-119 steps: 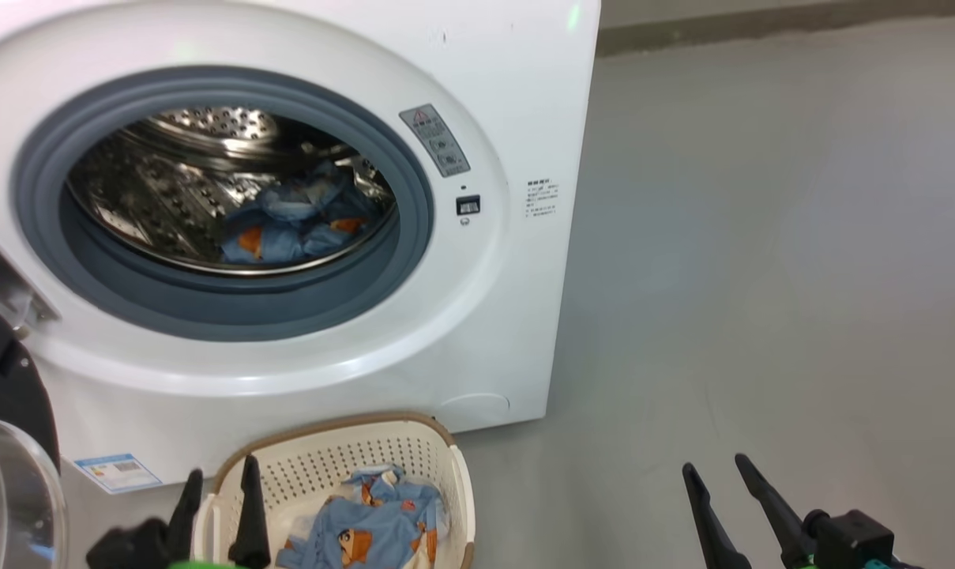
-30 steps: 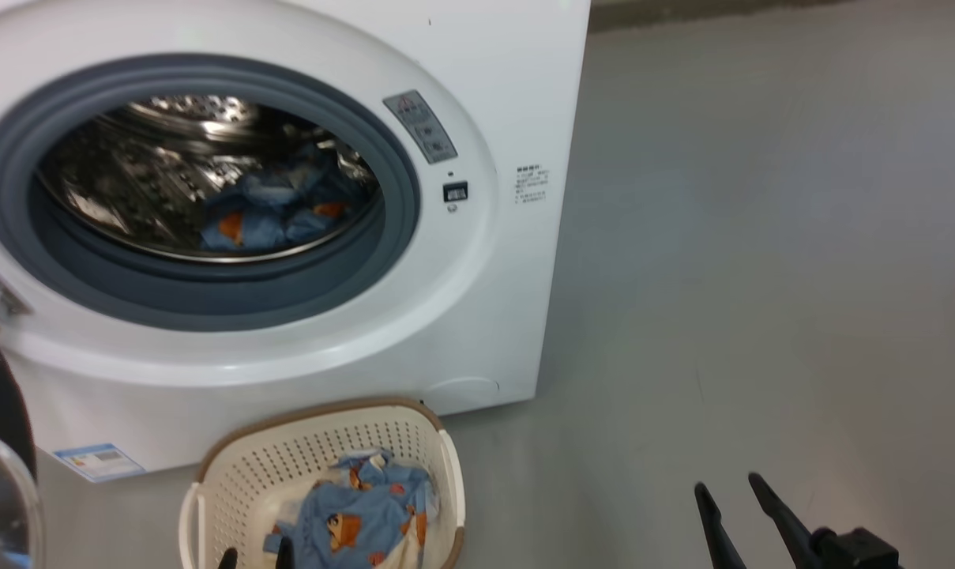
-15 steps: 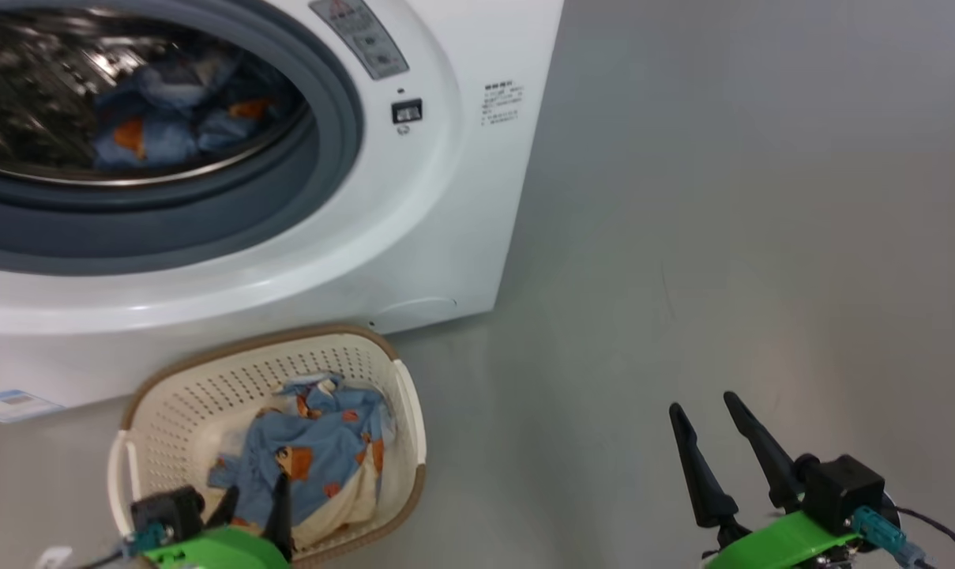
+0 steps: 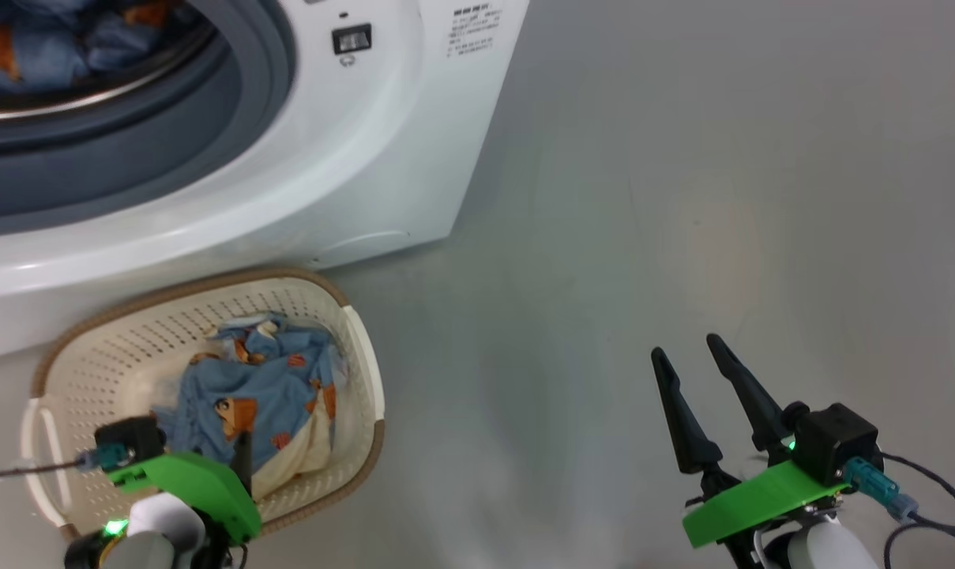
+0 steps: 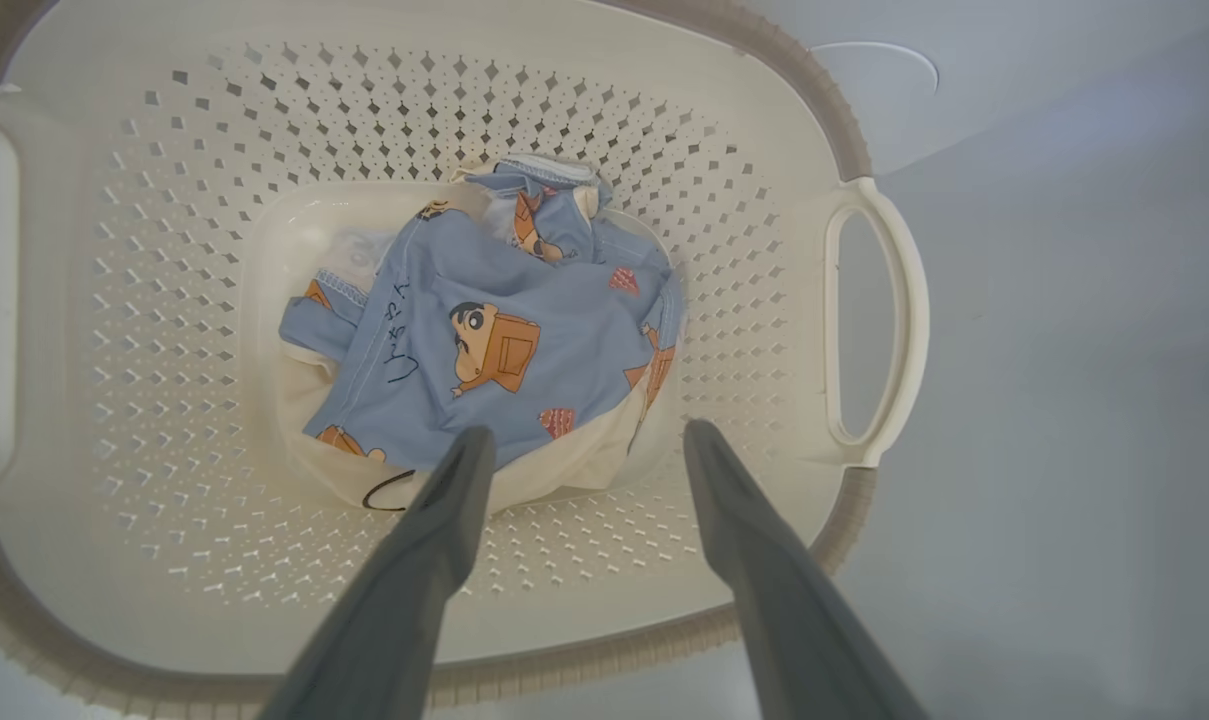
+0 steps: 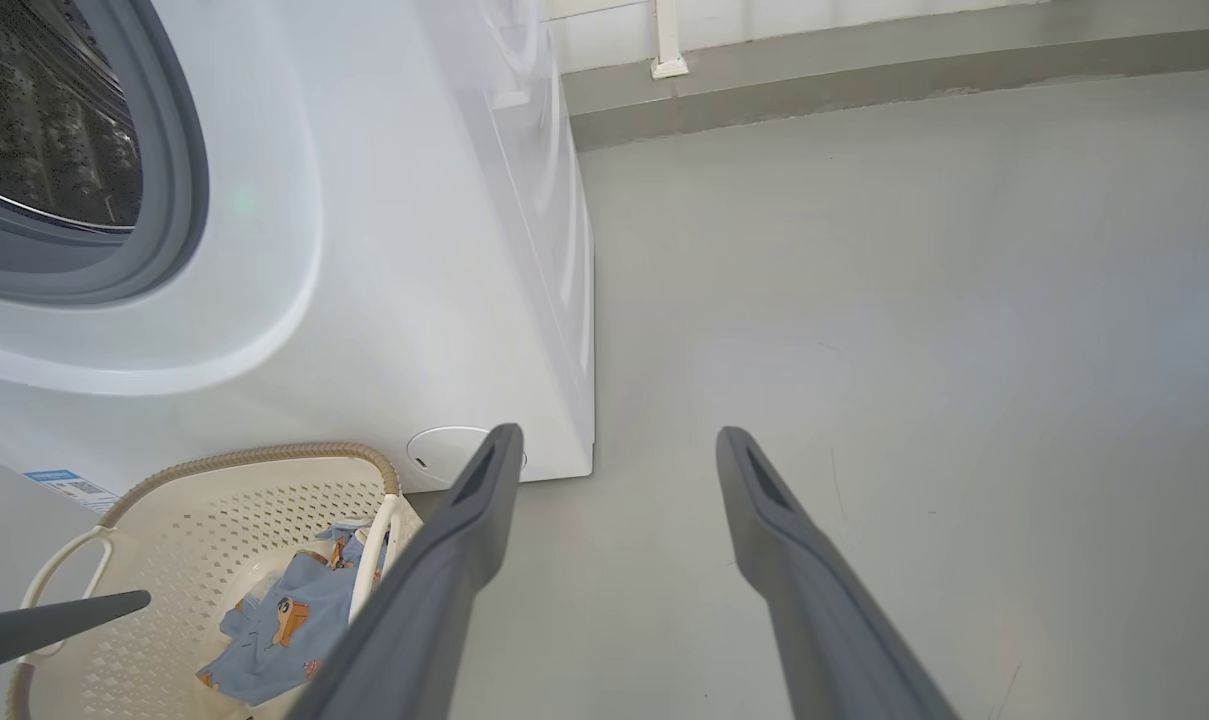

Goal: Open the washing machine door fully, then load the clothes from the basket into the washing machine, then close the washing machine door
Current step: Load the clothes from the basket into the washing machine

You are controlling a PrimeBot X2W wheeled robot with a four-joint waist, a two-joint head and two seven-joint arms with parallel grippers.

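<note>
The cream perforated basket (image 4: 351, 316) stands on the floor before the white washing machine (image 4: 382, 142), whose drum mouth is open with blue clothes (image 4: 27, 47) lying inside. More light blue bear-print clothes (image 5: 494, 340), over a cream cloth, lie in the basket (image 5: 164, 300). My left gripper (image 5: 586, 437) hangs open above the basket's near side, its fingers pointing down at the cloth's near edge, apart from it. My right gripper (image 4: 686, 356) stands open over bare floor to the basket's right, holding nothing. The washing machine door is out of view.
Grey floor (image 4: 682, 197) stretches to the right of the machine and basket. A wall base (image 6: 864, 80) runs along the far side. The basket's right handle (image 5: 879, 320) faces the open floor. The machine's front corner (image 6: 584, 440) is close behind the basket.
The head camera has tilted down, so machine and basket slide up the picture. My left gripper now hangs above the clothes in the basket. Both grippers stay open.
</note>
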